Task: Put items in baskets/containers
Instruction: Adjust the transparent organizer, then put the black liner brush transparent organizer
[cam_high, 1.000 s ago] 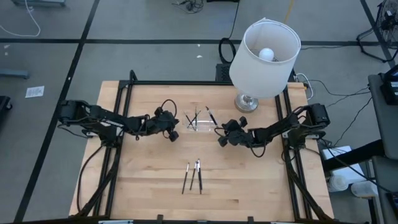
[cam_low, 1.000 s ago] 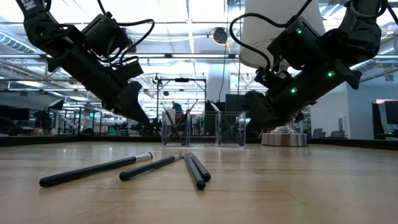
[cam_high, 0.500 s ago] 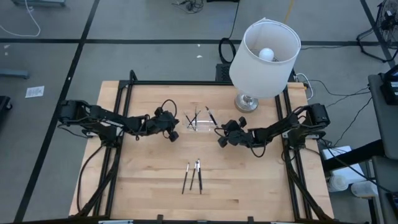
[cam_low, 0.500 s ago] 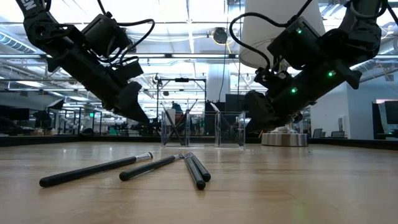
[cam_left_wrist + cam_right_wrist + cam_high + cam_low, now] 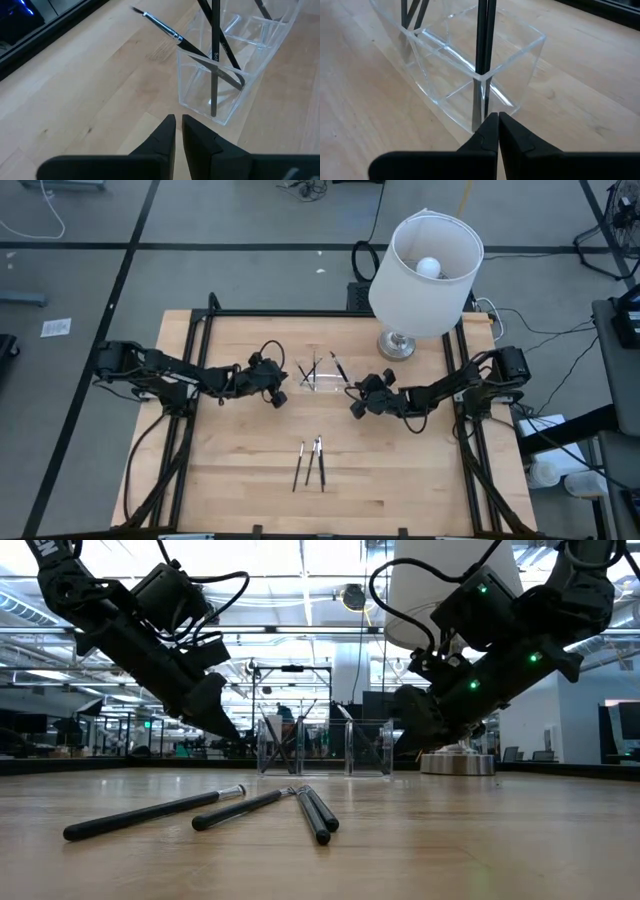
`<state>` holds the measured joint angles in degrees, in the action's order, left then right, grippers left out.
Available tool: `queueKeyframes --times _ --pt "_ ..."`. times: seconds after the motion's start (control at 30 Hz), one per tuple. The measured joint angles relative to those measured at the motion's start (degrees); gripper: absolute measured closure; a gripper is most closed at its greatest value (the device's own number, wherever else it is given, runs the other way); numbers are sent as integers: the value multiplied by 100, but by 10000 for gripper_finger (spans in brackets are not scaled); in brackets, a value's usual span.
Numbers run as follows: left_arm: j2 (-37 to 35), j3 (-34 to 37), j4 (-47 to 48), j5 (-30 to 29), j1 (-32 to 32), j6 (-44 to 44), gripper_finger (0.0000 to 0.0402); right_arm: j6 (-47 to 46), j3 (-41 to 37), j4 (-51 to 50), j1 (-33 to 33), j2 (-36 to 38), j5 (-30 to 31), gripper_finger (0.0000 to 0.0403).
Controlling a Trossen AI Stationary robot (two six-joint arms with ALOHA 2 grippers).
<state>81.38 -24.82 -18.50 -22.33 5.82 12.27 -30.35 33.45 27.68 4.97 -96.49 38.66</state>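
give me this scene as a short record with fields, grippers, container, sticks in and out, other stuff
left gripper: slightly open, empty, hovering beside one end of the clear container
right gripper: shut, empty, at the container's other end
clear container: transparent, divided into compartments, standing mid-table between both grippers
sticks in container: several dark ones, leaning and crossed; exact count unclear
sticks on table: a group of dark ones with pale tips, lying loose on the table's near half, apart from the container
lamp: white shade, at the table's far right
table: pale wood

Clear tray (image 5: pixel 320 376), black sticks (image 5: pixel 310 463) with silvery ends, pale wood table (image 5: pixel 240 470), white lampshade (image 5: pixel 425 275)
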Motion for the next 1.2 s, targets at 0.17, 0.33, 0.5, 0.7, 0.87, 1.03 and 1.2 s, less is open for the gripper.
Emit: queueKeyframes --times 0.17,0.33,0.5,0.7,0.87,1.03,1.2 --pt "0 0 18 0 0 -11 360 0 0 -7 2 0 0 403" --pt "0 0 278 128 0 -245 360 -46 0 -252 60 23 -2 403" --pt "0 0 452 537 -7 -443 360 -233 -2 -1204 322 573 29 403" --pt "0 0 556 734 -11 -466 360 -971 -4 -1909 783 1628 -485 403" --pt "0 0 674 742 -11 -466 360 -918 115 -1054 1573 1598 -564 403" --pt "-2 0 723 1145 -73 -670 360 -735 1019 -1023 2205 527 -433 403" --pt "-198 0 737 2218 -314 -1215 360 -45 2057 -1083 2571 -668 -438 403"
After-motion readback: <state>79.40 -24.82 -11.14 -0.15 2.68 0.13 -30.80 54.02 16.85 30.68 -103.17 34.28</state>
